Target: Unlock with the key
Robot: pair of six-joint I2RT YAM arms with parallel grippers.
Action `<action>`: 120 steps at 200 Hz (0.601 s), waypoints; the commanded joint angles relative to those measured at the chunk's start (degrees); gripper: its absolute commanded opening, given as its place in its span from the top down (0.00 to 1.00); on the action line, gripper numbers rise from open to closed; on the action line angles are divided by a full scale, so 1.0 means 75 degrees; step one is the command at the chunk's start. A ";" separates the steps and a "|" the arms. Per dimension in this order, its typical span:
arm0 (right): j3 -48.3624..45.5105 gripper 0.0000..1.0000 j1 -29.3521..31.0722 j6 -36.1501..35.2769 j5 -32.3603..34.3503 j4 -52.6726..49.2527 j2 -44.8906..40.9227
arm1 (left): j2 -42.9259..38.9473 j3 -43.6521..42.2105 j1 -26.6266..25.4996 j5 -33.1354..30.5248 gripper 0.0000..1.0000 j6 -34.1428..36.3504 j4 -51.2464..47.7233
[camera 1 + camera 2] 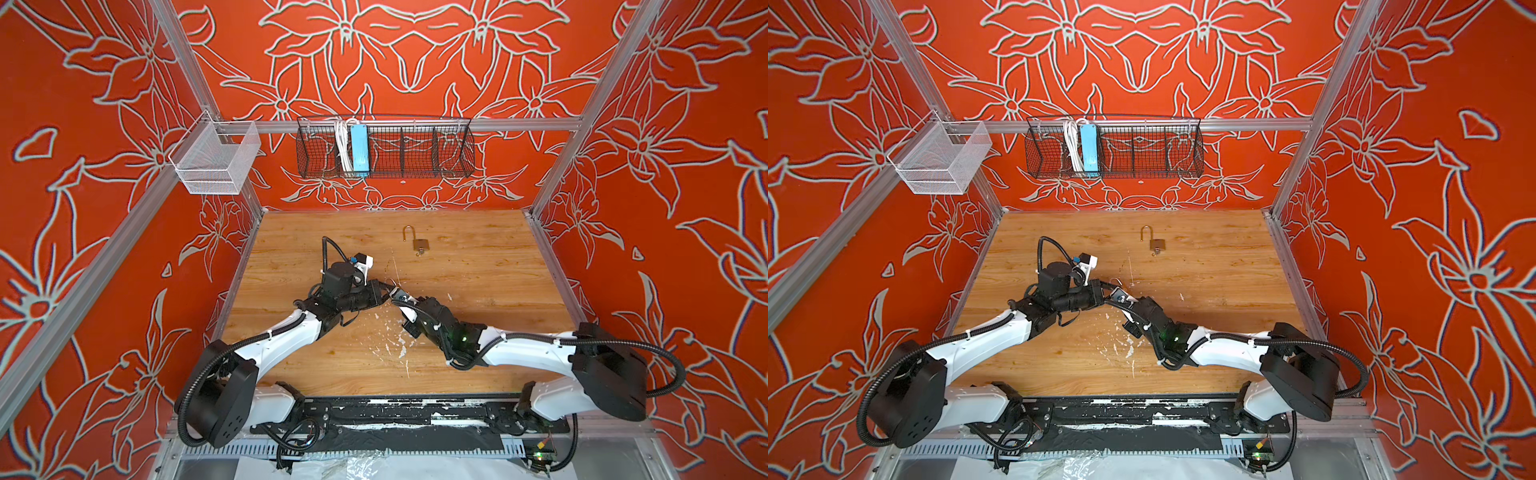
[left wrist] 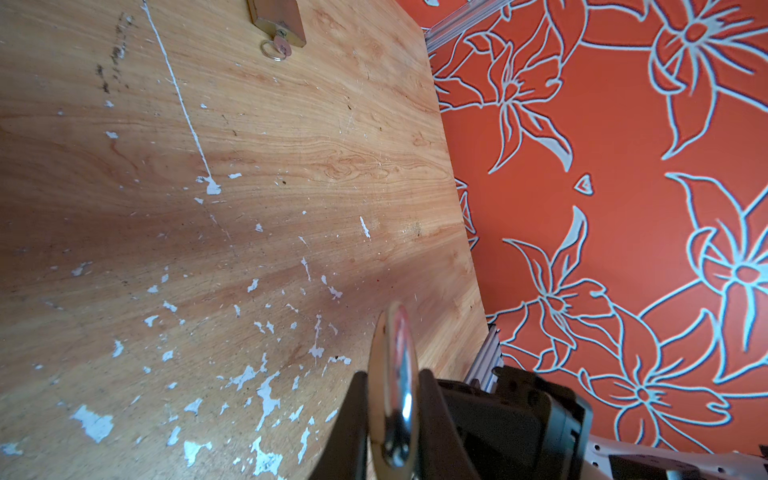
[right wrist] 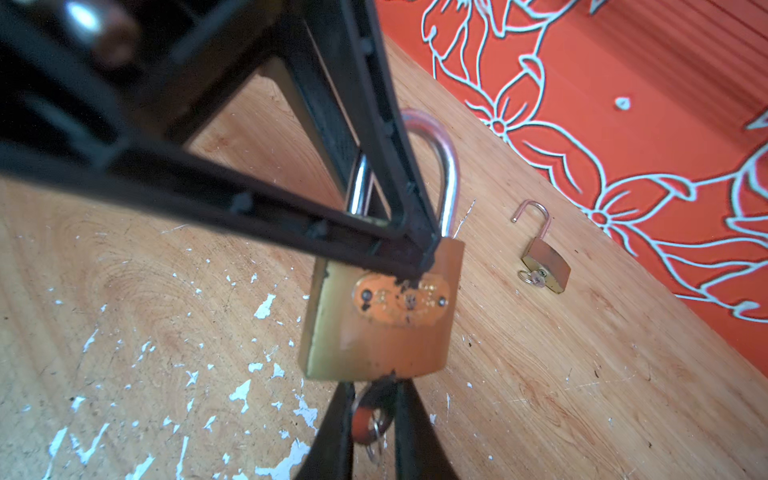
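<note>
Left hand [image 2: 392, 388] is clamped on the shackle [image 3: 451, 174] of the brass padlock [image 3: 374, 332], held near the middle of the counter [image 3: 582, 395]. Right hand [image 3: 372, 419] is closed on the key [image 3: 363, 419] in the padlock's base. Beyond, a second padlock [image 1: 419, 244] lies with its shackle open.

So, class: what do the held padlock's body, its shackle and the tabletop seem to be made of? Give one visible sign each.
Padlock body: probably brass, a yellowish metal with dulled, worn faces.
Shackle: looks like polished steel, silvery and mirror-bright.
Tabletop: wood-grain surface, perhaps laminate; the white flecks could be chipped coating or paint.
</note>
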 commanded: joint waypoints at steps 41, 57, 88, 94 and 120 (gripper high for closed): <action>0.0070 1.00 -0.0321 0.0661 -0.0936 -0.0038 -0.0378 | 0.0044 -0.0582 -0.0026 0.0128 1.00 0.0251 0.1828; -0.0024 1.00 -0.0517 0.0928 -0.1329 -0.0013 -0.0542 | -0.0050 -0.0759 -0.0027 0.0118 1.00 0.0311 0.2139; -0.0092 0.99 -0.0669 0.1070 -0.1656 -0.0019 -0.0717 | -0.0137 -0.0883 -0.0023 0.0116 1.00 0.0468 0.2350; -0.0084 0.90 -0.0672 0.1060 -0.1671 -0.0055 -0.0717 | -0.0131 -0.0887 -0.0013 0.0136 1.00 0.0525 0.2376; -0.0183 0.57 -0.0672 0.0938 -0.1428 0.0034 -0.0788 | -0.0125 -0.0973 0.0168 0.0244 1.00 0.0859 0.2513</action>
